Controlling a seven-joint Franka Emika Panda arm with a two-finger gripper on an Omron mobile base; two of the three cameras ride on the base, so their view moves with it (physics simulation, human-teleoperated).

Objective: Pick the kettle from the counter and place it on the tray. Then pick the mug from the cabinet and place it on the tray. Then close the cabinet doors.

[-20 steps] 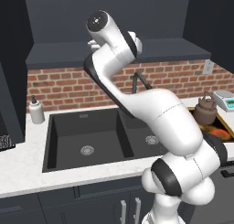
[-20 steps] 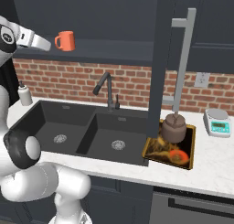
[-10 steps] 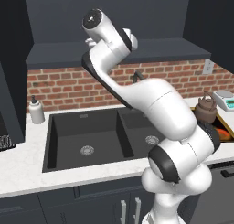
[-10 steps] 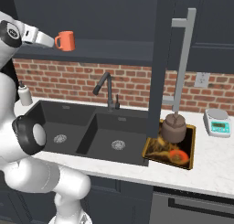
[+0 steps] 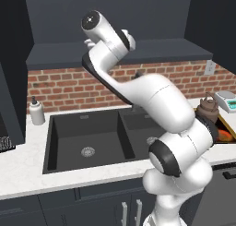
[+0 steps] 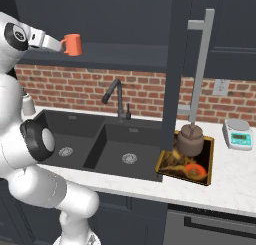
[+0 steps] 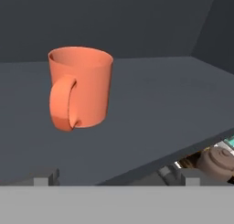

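Small bright orange cylindrical mug (image 7: pixel 80 88), smooth and matte, with a thick loop handle turned toward the hand camera, standing upright on the flat dark shelf of the wide charcoal wall cabinet (image 7: pixel 151 104). Squat brownish-grey metal kettle (image 6: pixel 190 140) with round lid knob and thin arched handle, sitting in the flat rectangular dark tray (image 6: pixel 208 147) with golden raised rim and a flat printed orange and brownish pattern. Tray on the white, faintly speckled stone-like counter (image 6: pixel 235 174), right of the black double sink (image 6: pixel 92 144); small white kitchen scale (image 6: pixel 237 134) further right. Tall charcoal cabinet door (image 6: pixel 176 59) with long silver bar handle swung open above the tray. White soap bottle (image 5: pixel 36 112) at far left against the red brick wall. Two-finger gripper (image 7: pixel 116 178) spread wide, empty, just short of the mug, touching nothing.
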